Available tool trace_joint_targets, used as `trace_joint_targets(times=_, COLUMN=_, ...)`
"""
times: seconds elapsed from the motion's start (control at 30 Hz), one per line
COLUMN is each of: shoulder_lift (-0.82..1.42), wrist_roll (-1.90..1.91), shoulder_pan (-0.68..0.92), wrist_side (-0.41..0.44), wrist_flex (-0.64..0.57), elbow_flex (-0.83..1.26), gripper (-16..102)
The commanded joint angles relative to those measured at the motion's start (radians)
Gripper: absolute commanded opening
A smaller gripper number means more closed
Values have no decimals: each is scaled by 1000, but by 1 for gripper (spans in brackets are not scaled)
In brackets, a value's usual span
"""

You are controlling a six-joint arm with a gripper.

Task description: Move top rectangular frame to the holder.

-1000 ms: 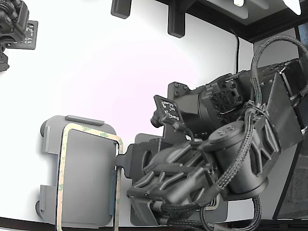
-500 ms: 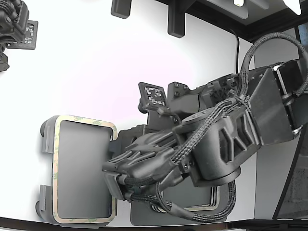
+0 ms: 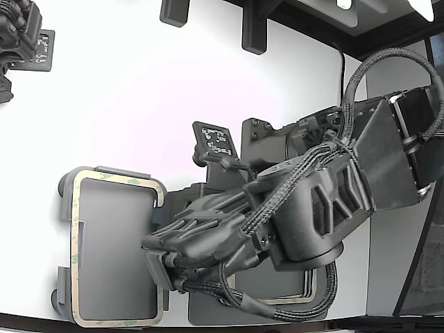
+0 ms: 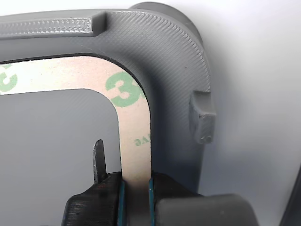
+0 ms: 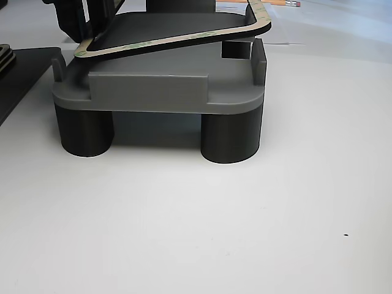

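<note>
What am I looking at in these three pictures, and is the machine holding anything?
A black robot arm works over a white table; the exterior view looks down on it. Its pincer is shut on a thin tan frame, placed over a grey holder. The wrist view, taken from the arm itself, shows the two fingers pinching one side of the frame near a corner. The other view looks from table height: the frame sits tilted, one end raised above the holder's edge, not yet flat. Behind the arm lies a dark mat with more frames.
</note>
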Motion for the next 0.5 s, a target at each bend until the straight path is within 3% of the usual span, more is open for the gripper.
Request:
trace_joint_targets(times=0.0, shoulder_lift=14, wrist_roll=8, shoulder_pan=-15, wrist_side=-5, wrist_flex=11, elbow_flex=-18, gripper=-11)
trace_joint_targets(times=0.47, shoulder_lift=-3, wrist_roll=26, shoulder_pan=-14, wrist_side=-20, wrist_flex=11, elbow_flex=-14, gripper=-11)
